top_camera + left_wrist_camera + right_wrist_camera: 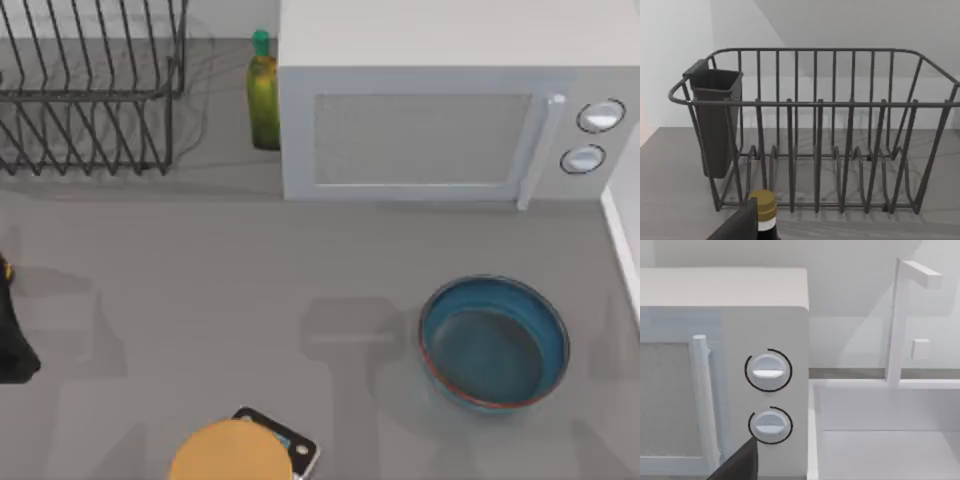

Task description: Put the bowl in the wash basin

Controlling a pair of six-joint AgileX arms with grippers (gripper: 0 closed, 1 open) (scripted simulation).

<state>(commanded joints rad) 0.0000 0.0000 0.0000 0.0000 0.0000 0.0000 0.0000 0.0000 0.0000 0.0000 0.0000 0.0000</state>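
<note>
From above, the bowl (494,342) sits upright on the grey desk (200,280), mouth up, round with no long axis, glazed deep blue with a thin reddish-brown rim, in front of the microwave (430,130) toward the right. The wash basin (622,240) shows as a white strip at the right edge.

The left wrist view faces the black wire dish rack (815,150).

The right wrist view shows the microwave's knobs beside the smooth white basin. Whether either arm's fingers are open, I cannot tell.
</note>
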